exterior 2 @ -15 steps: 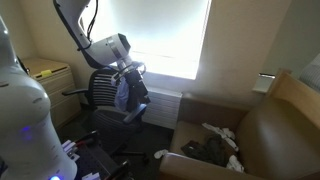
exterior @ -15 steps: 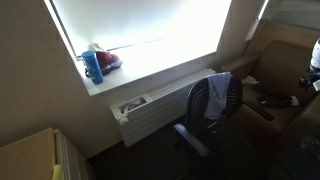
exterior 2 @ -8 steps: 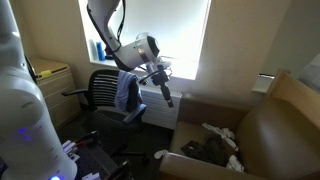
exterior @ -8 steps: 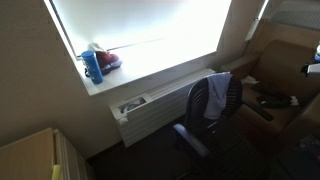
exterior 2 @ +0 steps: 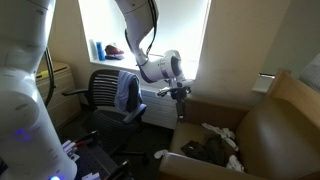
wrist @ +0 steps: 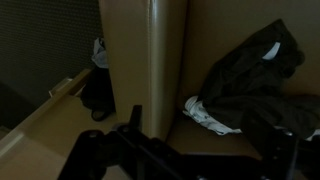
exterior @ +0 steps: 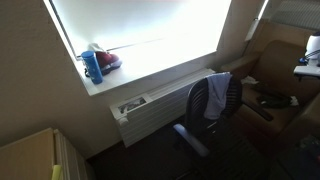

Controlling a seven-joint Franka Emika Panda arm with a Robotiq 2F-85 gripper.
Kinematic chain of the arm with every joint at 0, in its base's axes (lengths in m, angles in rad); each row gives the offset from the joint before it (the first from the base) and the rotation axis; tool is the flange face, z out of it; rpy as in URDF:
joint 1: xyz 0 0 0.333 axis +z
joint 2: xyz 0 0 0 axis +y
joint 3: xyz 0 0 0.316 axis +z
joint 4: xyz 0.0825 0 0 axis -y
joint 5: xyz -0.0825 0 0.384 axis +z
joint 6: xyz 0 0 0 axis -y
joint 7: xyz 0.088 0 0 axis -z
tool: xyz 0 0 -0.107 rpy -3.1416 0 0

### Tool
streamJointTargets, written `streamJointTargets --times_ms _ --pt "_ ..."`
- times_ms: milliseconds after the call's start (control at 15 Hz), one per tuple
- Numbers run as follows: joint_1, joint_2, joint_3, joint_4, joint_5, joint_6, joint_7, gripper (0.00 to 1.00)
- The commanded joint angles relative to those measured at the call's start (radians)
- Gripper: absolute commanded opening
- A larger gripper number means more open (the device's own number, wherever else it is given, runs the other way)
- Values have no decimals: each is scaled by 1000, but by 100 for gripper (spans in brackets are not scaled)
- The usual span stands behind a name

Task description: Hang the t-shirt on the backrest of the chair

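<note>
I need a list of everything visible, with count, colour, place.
White heater: one, white, under the window sill.
Black office chair: one, black, by the heater.
Blue t-shirt: one, blue, draped over the chair's backrest.
Blue plastic bottle: one, blue, on the sill.
Red object: one, red, beside the bottle.
Brown armchair: one, brown, near the chair.
Dark crumpled clothes: one heap, dark, on the armchair.
White cloths: at least two, white, beside them.
Wooden cabinet: one, tan, picture corner.
Robot gripper: one, dark, between chair and armchair.
</note>
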Motion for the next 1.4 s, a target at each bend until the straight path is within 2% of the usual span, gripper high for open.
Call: streamJointTargets --times_ms 0,333,600,667,800,867,1133,1267,1333 --pt "70 48 -79 30 -31 76 168 100" --pt "101 312 -153 253 24 181 432 100" --pt "109 506 -202 490 170 152 549 100" --pt "87 546 -172 561 264 49 510 100" --pt "54 559 -111 624 387 -114 380 100" --pt "106 535 -184 538 343 7 437 100" --pt "129 574 -203 577 356 -11 452 100" --pt "134 680 -211 681 374 -49 503 100" --pt "117 730 -191 733 394 -75 489 100"
